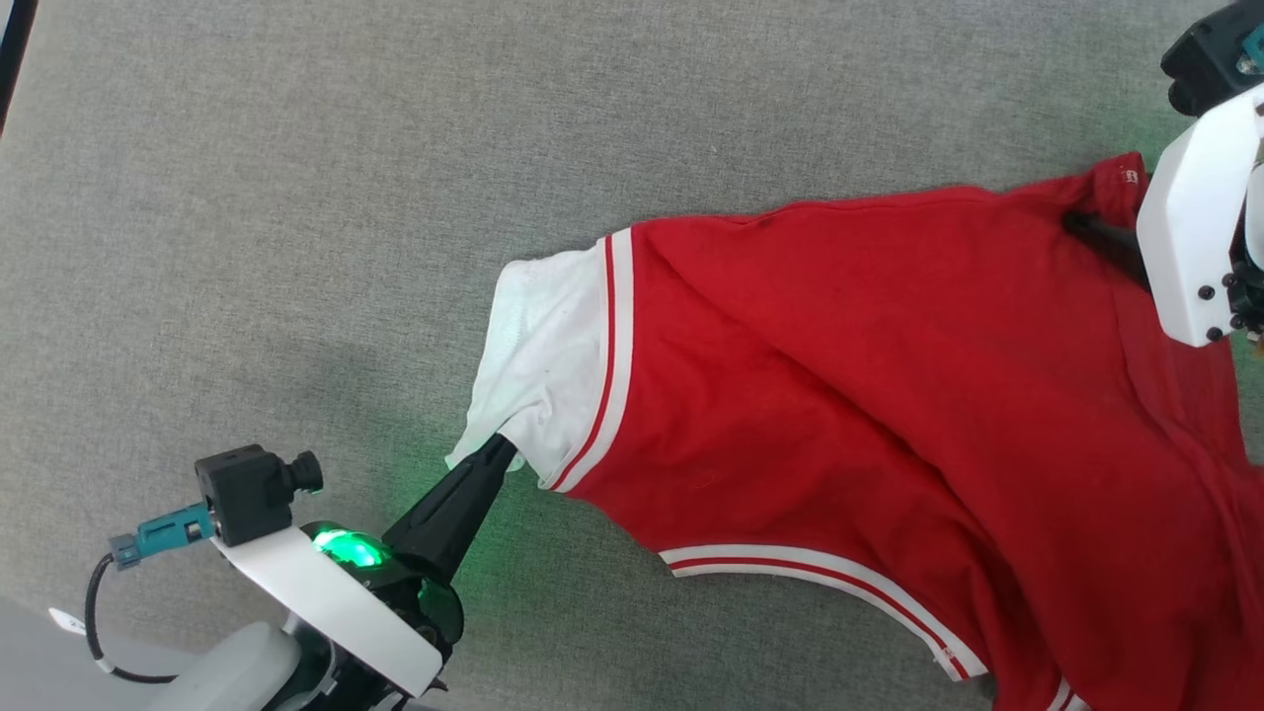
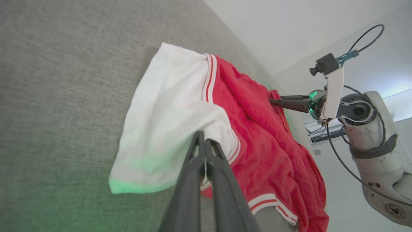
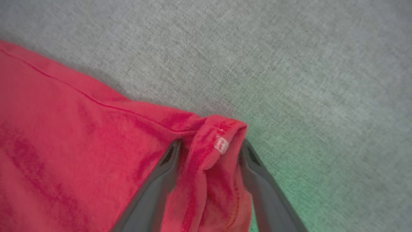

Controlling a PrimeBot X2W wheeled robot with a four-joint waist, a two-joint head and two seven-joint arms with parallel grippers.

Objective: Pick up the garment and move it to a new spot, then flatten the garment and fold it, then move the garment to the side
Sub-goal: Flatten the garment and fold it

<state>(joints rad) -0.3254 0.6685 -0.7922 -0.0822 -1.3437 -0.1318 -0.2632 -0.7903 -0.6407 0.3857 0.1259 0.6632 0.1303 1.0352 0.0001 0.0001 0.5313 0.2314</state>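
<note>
Garment: the small bright red soft shirt [image 1: 889,395] with white short sleeves and striped trim lies rumpled on the grey woven cloth surface [image 1: 395,197]. It stretches between my two arms, with a long diagonal crease across the body.
Left gripper [image 1: 502,449]: pressed together, pinching the lower edge of the white sleeve [image 1: 543,346].
Right gripper [image 3: 209,145]: fingers spread on either side of the bunched red corner with a small white tag [image 3: 222,138]. I see no pinch yet.
Step in hand: I judge I'm taking a second hold so I can spread the shirt flat.
Doing it well: I'd close the right fingers squarely on the seamed corner, deep enough to catch every layer. Then I'd draw both holds apart evenly, low over the cloth, until the crease goes.
Watch for: the sleeve hold looks thin, so a hard tug could slip it.
</note>
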